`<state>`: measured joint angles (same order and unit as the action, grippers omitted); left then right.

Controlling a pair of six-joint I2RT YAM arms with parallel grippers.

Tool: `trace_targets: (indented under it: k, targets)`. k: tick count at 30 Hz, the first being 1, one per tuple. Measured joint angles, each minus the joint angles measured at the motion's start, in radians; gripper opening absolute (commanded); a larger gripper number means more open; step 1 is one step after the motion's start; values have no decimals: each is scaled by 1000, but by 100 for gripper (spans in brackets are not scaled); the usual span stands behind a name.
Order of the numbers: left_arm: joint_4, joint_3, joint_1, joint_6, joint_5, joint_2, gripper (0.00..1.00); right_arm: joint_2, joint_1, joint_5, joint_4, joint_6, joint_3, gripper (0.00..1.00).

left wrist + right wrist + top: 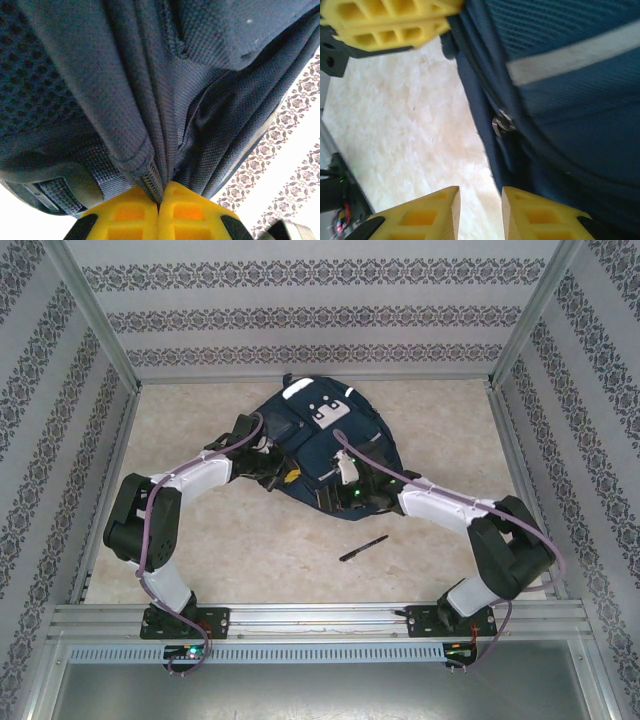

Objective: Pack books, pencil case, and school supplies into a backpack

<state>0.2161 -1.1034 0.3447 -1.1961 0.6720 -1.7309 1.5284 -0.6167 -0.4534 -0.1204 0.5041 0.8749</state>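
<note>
The navy-blue backpack [325,435] lies flat at the middle back of the table. My left gripper [161,192] is shut on a fold of the backpack [150,100] fabric right at a zipper edge, on the bag's near-left side [283,476]. My right gripper [480,200] stands open beside the near edge of the backpack [560,125], with only table between its fingers. A metal zipper pull [502,122] sits just ahead of it. One black pen [363,548] of the school supplies lies on the table in front of the bag. The books and pencil case are hidden.
The left gripper's yellow fingers [390,22] show at the top left of the right wrist view. Patterned walls [320,315] enclose the table on three sides. A metal rail [320,620] runs along the near edge.
</note>
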Motion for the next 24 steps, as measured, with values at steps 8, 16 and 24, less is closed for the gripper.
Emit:
trace_targets:
  k: [8, 16, 24]
  targets:
    - [1, -1, 16, -8, -3, 0, 0, -23, -93, 302, -30, 95, 22, 36]
    - [5, -15, 23, -8, -16, 0, 0, 78, -126, 382, -76, 147, 91, 21]
    - [9, -15, 23, -8, -26, 1, 0, 129, -152, 433, -126, 150, 145, 26]
